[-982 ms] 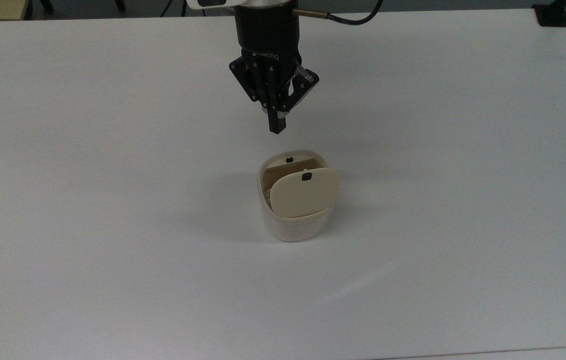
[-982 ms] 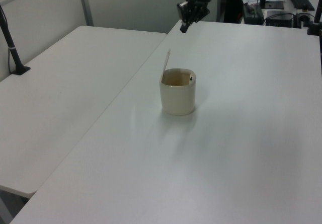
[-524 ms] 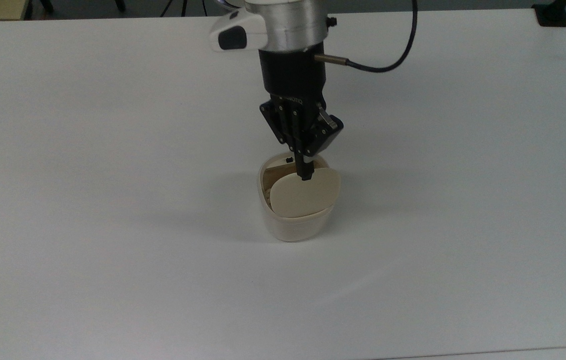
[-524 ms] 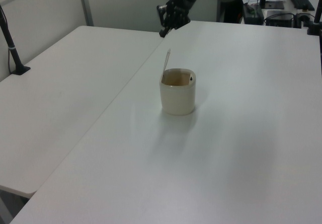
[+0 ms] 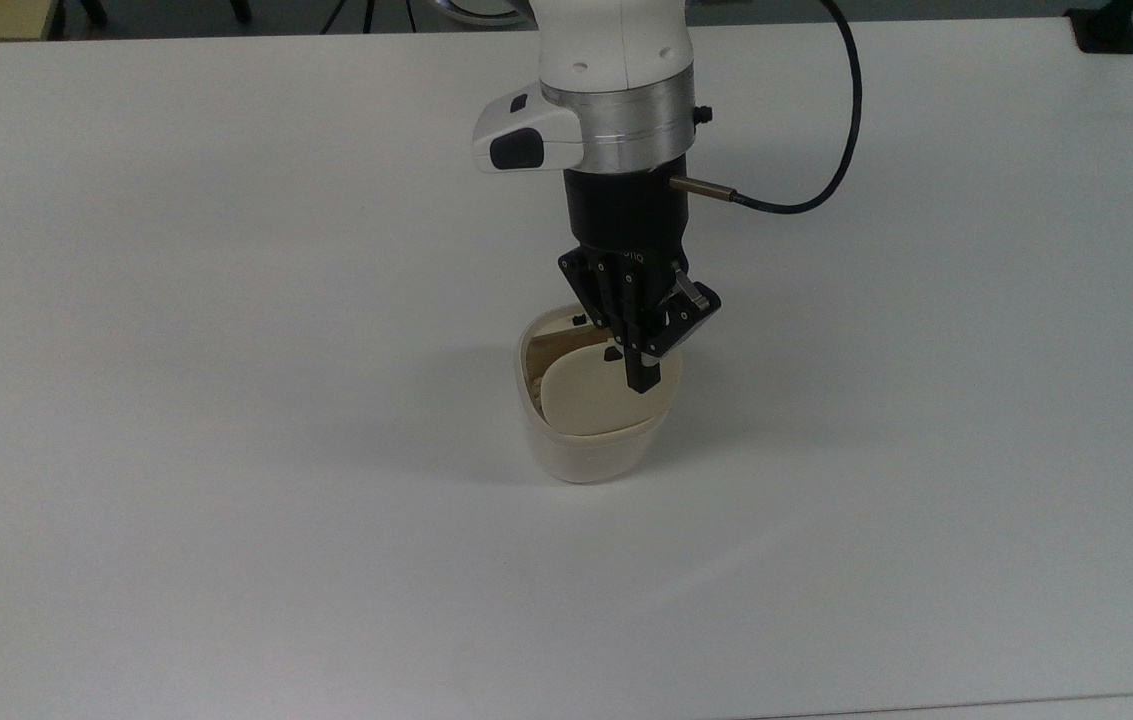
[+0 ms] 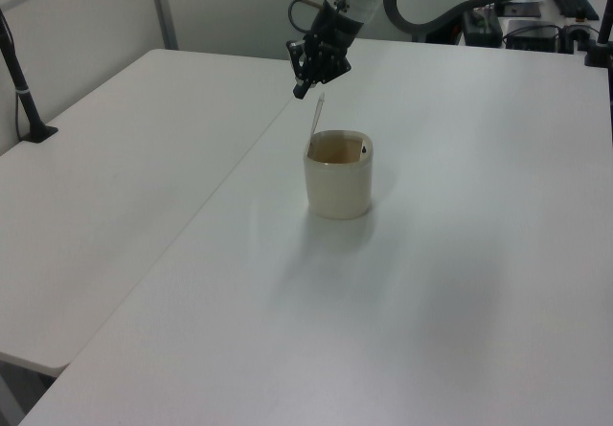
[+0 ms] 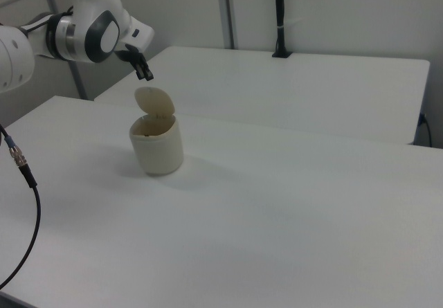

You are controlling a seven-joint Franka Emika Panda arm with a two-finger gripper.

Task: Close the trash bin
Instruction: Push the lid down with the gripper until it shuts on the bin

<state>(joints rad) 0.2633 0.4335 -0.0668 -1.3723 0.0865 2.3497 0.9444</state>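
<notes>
The cream trash bin (image 5: 590, 450) stands near the middle of the white table (image 5: 226, 400). Its hinged lid (image 5: 581, 398) is raised, with a small black latch mark near its top edge. In the left view the bin (image 6: 338, 185) shows its lid (image 6: 316, 120) edge-on and upright. In the right view the lid (image 7: 154, 102) stands open above the bin (image 7: 158, 147). My gripper (image 5: 642, 380) is shut with nothing in it. It hangs just above the lid's top edge, apart from it, as the left view's gripper (image 6: 300, 92) and the right view's gripper (image 7: 147, 76) show.
A second white table (image 6: 115, 187) adjoins this one, with a black clamped pole (image 6: 23, 89) at its edge. A black cable (image 5: 831, 160) loops off my wrist. A black clamp (image 5: 1106, 30) sits on the table's corner at the top view's upper right.
My arm has come from the far side of the table to just above the raised lid, staying shut. The bin and lid have not moved.
</notes>
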